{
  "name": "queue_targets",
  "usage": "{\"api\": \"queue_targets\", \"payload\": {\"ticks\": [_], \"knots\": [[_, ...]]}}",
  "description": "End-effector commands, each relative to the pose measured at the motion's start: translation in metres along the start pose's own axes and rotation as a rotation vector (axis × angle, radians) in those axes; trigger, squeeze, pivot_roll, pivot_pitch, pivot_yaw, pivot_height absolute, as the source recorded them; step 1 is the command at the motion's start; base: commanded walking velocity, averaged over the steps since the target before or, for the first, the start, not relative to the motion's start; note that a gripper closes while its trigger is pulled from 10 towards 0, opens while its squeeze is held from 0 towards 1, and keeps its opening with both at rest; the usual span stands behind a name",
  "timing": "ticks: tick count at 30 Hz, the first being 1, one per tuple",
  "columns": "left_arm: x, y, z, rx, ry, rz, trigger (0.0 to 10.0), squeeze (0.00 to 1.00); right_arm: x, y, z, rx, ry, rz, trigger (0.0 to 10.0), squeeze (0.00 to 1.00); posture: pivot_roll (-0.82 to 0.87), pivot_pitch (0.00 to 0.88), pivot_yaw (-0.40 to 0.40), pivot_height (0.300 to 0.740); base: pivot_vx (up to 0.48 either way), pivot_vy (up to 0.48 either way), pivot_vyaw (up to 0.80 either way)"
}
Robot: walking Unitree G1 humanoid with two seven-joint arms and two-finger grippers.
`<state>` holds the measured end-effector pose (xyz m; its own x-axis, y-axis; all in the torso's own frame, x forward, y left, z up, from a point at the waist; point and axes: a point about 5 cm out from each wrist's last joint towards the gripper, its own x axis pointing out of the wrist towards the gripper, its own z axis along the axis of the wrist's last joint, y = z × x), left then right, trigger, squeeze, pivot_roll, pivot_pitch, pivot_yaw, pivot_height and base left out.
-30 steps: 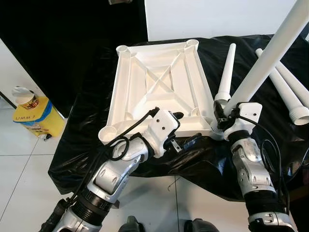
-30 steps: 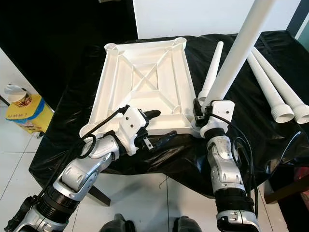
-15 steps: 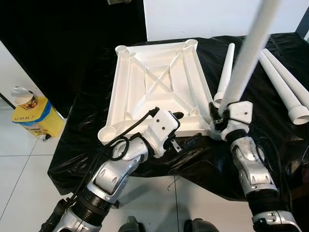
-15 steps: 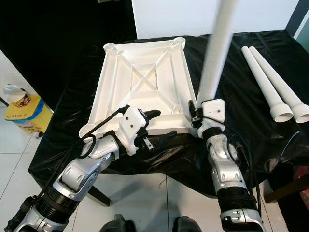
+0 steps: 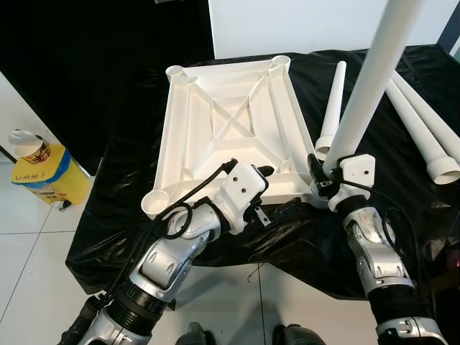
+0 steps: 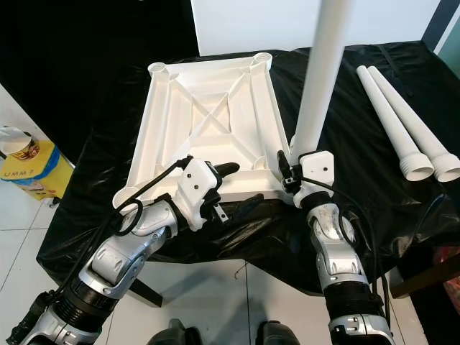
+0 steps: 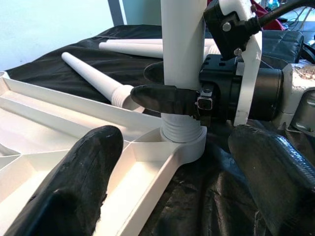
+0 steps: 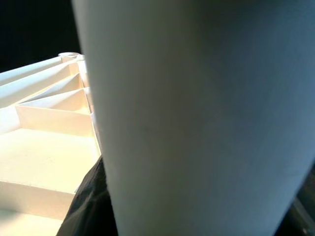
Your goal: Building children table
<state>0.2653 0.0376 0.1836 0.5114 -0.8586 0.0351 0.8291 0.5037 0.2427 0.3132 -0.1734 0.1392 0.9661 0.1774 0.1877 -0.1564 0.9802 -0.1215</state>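
The right pincer (image 5: pixel 321 175) clamps a white table leg (image 5: pixel 366 93) standing upright, its threaded end seated in the near right corner socket (image 7: pixel 183 142) of the upturned tabletop (image 5: pixel 230 129) on the black-draped worktop (image 5: pixel 122 208). The left pincer (image 5: pixel 277 192) is spread wide, straddling the tabletop's near edge. Best keep the leg plumb while twisting and brace the tabletop against turning.
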Motion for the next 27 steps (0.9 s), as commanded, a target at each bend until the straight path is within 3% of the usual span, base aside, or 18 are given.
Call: {"api": "queue_targets", "payload": {"ticks": [1,14,19,25,27], "knots": [[-0.002,-0.003,0.002,0.008,-0.007,-0.07,10.0,0.0,-0.014,0.004,-0.039,0.073,0.209,-0.015,10.0,0.0,0.03,0.12,0.056,0.74,0.0,0.0,0.0],[-0.002,-0.003,0.002,0.01,-0.009,-0.073,10.0,0.0,-0.014,0.002,-0.044,0.117,0.245,-0.094,10.0,0.0,0.03,0.11,0.048,0.74,0.0,0.0,0.0],[-0.002,-0.004,0.002,0.009,-0.009,-0.073,10.0,0.0,-0.017,0.009,-0.048,0.145,0.269,-0.156,10.0,0.0,0.03,0.103,0.043,0.74,0.0,0.0,0.0],[-0.002,-0.005,0.001,0.01,-0.009,-0.074,10.0,0.0,-0.019,0.011,-0.049,0.167,0.278,-0.252,10.0,0.0,0.03,0.099,0.039,0.74,0.0,0.0,0.0],[-0.002,-0.005,0.001,0.011,-0.009,-0.073,10.0,0.0,-0.021,0.013,-0.049,0.187,0.279,-0.366,10.0,0.0,0.03,0.094,0.031,0.74,0.0,0.0,0.0]]}}
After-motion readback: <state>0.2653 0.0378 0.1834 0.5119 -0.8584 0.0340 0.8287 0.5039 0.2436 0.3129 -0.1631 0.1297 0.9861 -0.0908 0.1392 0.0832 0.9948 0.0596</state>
